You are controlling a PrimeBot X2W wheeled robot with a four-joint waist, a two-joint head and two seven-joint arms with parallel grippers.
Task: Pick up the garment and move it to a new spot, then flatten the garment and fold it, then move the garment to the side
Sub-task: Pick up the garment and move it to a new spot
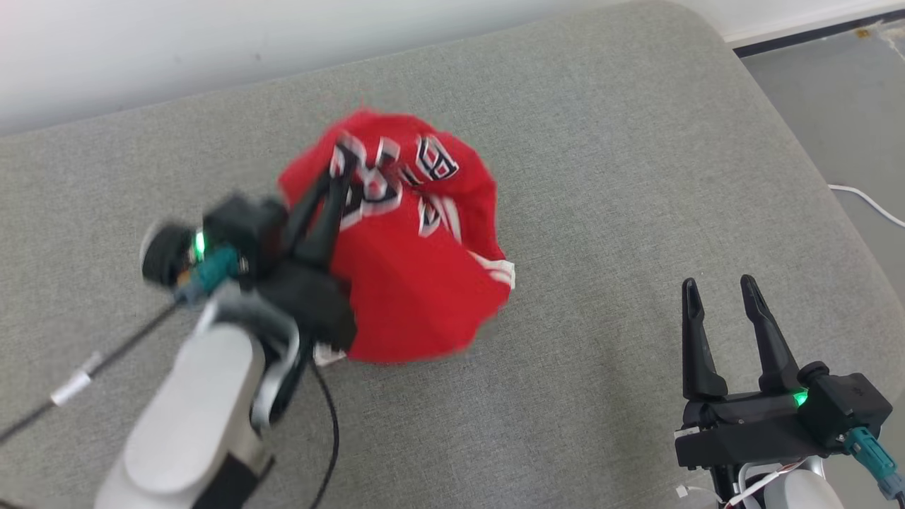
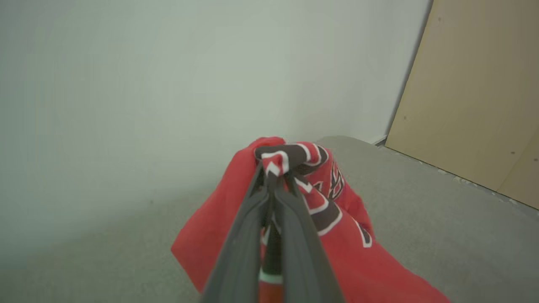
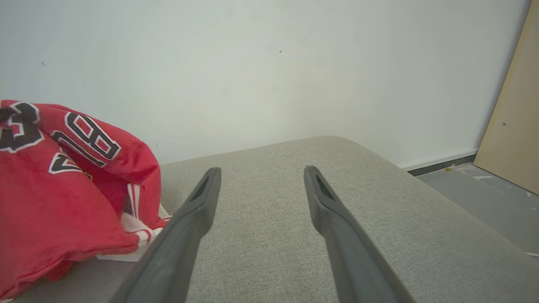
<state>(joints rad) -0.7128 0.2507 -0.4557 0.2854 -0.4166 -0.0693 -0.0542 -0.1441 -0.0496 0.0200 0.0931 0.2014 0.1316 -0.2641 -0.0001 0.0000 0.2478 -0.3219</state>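
Left gripper (image 1: 341, 161) at left-centre of grey cushion (image 1: 601, 177), blurred in head view; fingers clenched together on fold of red garment (image 1: 417, 283), pinching black-and-white lettering at its top. Garment bunched in mound just right of left gripper, nearer far edge than near edge; lower folds and white trim rest on cushion. Right gripper (image 1: 721, 288) at near right, well apart from garment, fingers spread, grasping nothing, over bare cushion. Grey floor (image 1: 834, 99) beyond right edge, white cable (image 1: 870, 205) lying on it.
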